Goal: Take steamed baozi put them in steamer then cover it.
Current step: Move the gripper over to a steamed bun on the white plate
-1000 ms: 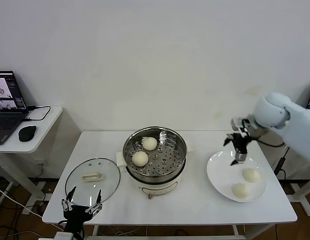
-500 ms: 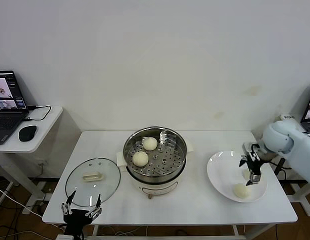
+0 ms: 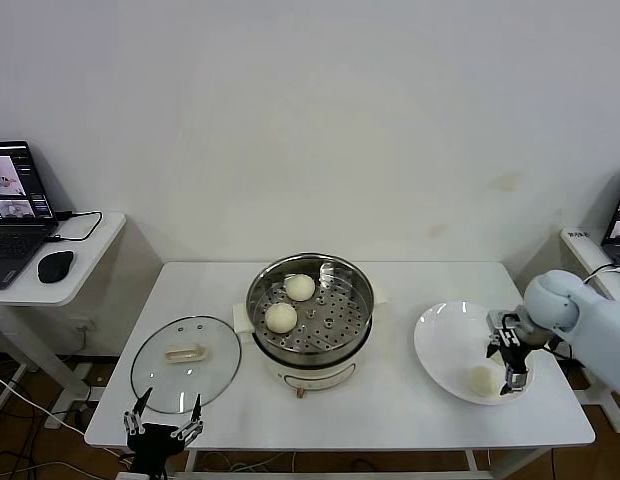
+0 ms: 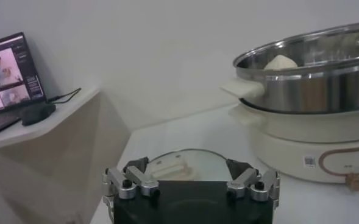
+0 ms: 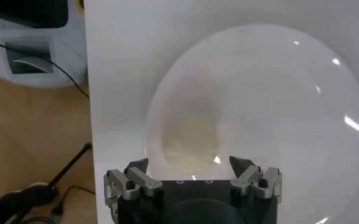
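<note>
Over white plate [image 3: 445,345] at table's right end: right gripper [image 3: 511,362] poised, fingers spread wide, nothing pinched. Only one steamed baozi [image 3: 481,380] plainly visible on plate in head view, just beside fingertips; second possibly hidden behind gripper, cannot tell. Right wrist view: one cream bun [image 5: 190,143] on plate [image 5: 301,91], framed between open fingers [image 5: 136,167].

Risks, judged:
- Off-centre closing on round, smooth dough — likely to squirt sideways, roll across plate.
- Too hard a pinch — soft bun dented or torn.
- Descent too deep — fingertips striking plate, shoving it toward near table edge.
- Weak hold — bun dropped in transit across to steamer.

Steamer [image 3: 310,308] mid-table: shiny perforated basket on white base, uncovered, holding two buns [image 3: 280,317] [image 3: 299,287] toward left side; room left on right. Buns pale cream, smooth, round.

Cover [image 3: 185,358]: clear glass, metal rim, cream handle, flat on table left of steamer. Left gripper [image 3: 162,428] parked low at near edge beside it, fingers apart, empty.
</note>
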You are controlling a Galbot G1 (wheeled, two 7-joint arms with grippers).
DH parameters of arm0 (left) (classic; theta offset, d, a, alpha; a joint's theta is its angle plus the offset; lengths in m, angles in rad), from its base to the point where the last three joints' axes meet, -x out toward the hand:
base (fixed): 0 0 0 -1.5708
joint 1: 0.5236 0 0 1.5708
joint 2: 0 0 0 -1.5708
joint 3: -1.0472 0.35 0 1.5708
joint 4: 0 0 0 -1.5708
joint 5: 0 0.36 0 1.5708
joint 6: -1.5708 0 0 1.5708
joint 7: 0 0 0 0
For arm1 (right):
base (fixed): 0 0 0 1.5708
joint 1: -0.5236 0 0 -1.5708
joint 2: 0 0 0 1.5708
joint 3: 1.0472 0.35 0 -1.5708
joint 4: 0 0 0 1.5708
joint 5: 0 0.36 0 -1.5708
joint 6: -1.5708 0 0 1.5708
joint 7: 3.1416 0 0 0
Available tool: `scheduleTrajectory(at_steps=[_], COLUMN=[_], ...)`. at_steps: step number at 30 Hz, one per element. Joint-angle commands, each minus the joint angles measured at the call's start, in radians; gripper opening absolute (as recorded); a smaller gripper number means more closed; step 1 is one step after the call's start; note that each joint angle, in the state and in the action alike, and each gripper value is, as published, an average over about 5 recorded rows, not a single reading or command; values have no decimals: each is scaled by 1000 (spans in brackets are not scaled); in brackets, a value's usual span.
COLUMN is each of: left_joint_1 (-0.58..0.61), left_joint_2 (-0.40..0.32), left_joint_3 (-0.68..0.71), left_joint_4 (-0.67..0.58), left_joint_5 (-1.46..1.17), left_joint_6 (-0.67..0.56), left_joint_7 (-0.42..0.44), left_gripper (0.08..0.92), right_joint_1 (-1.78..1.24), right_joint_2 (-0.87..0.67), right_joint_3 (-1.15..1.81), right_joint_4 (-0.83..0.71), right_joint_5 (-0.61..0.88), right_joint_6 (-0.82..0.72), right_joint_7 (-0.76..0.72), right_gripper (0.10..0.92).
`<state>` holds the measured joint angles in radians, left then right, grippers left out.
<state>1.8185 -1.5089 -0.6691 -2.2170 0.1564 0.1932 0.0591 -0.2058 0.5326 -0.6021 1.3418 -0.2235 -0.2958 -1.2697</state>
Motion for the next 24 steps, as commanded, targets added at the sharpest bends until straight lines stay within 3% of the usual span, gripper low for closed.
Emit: scheduleTrajectory(at_steps=[1,16,24], left_joint_1=[1,-20,-23], left_joint_2=[0,-2,-2], left_joint_3=[1,0,1], left_joint_4=[5,28,37], left_joint_5=[1,2,2], left_joint_6=[0,2,1], left_joint_7=[0,2,0], left_gripper=[823,823,823], right_joint_1=[-39,-31,-33], right_joint_2=[31,62,63], right_joint_3=[16,0,0], right_joint_4=[-50,-78,-77], right_joint_5=[-15,-10,0], right_joint_6=[5,2,-1], right_joint_7=[31,23,23], right_gripper=[822,815,662])
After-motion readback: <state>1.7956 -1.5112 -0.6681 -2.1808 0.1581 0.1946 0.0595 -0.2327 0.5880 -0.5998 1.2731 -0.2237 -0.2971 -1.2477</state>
